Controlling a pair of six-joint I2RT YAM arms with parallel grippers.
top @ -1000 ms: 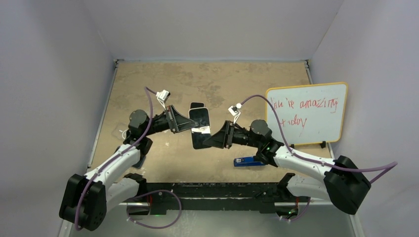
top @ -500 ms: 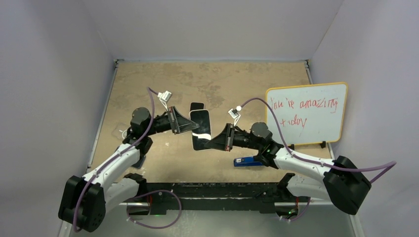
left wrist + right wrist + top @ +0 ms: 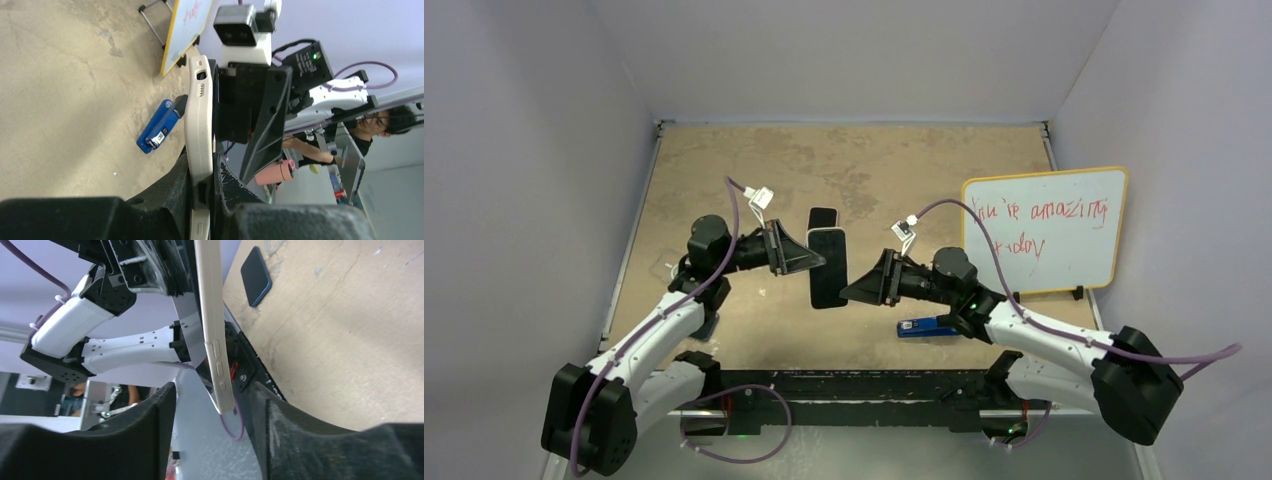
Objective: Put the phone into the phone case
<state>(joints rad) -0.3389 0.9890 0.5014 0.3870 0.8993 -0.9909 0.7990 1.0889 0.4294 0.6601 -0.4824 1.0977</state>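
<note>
My left gripper is shut on a cream phone case and holds it roughly flat above the table's middle. From above, a black phone face fills the case; I cannot tell whether it is fully seated. In the left wrist view my fingers clamp the case's sides. My right gripper is open. In the right wrist view its two fingers stand on either side of the lower end of the case without touching it.
A black flat slab lies on the table just behind the held case. A blue device lies under the right arm. A whiteboard stands at the right. A dark flat item lies near the left arm's base.
The held case has swung from tilted to nearly straight and moved a little nearer. The right gripper, which was at its lower end, now stands open around it.
</note>
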